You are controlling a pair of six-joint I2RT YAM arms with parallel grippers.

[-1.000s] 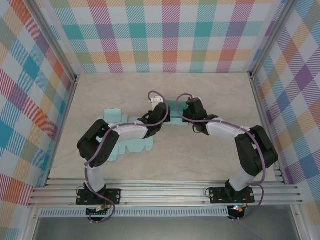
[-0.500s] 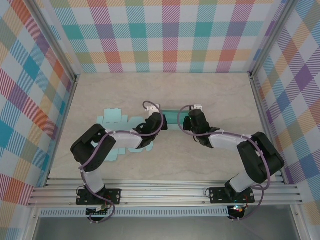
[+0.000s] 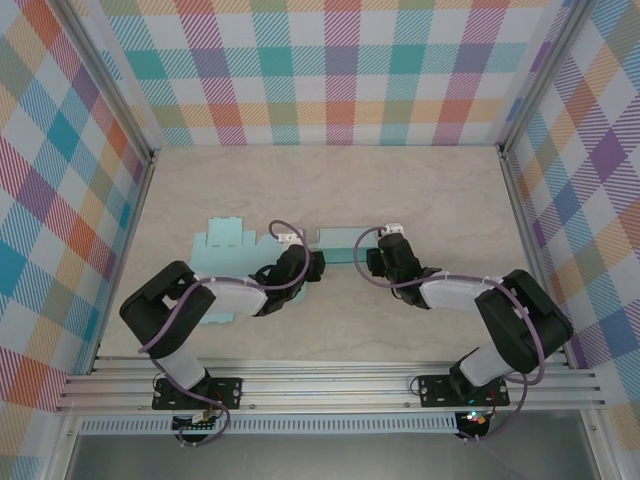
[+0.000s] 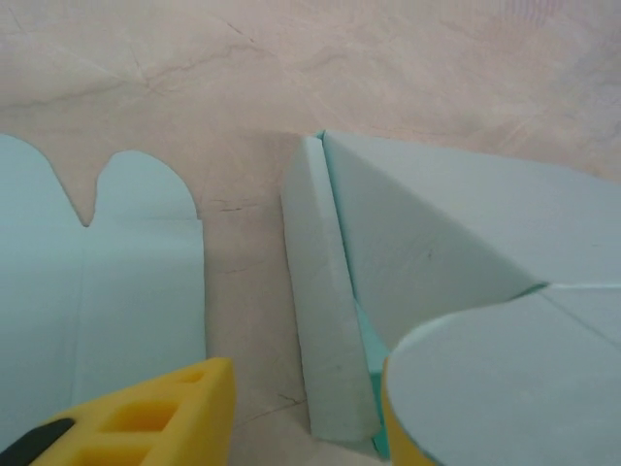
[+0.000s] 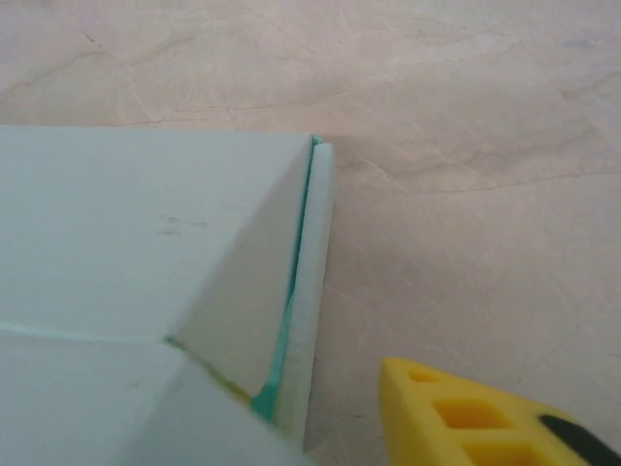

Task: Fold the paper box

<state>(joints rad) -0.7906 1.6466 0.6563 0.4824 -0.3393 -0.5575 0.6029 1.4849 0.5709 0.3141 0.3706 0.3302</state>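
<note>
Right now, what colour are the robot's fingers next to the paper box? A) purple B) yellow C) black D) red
B: in the left wrist view, the fingers beside the pale blue paper box are bright yellow.

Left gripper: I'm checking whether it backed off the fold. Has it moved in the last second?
Yes. The left gripper has pulled back toward the near rail and slightly left, away from the back wall.

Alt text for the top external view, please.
A partly folded pale-teal paper box lies on a beige table, with the left gripper at its left end and the right gripper at its right end. Plaid walls surround the table.
</note>
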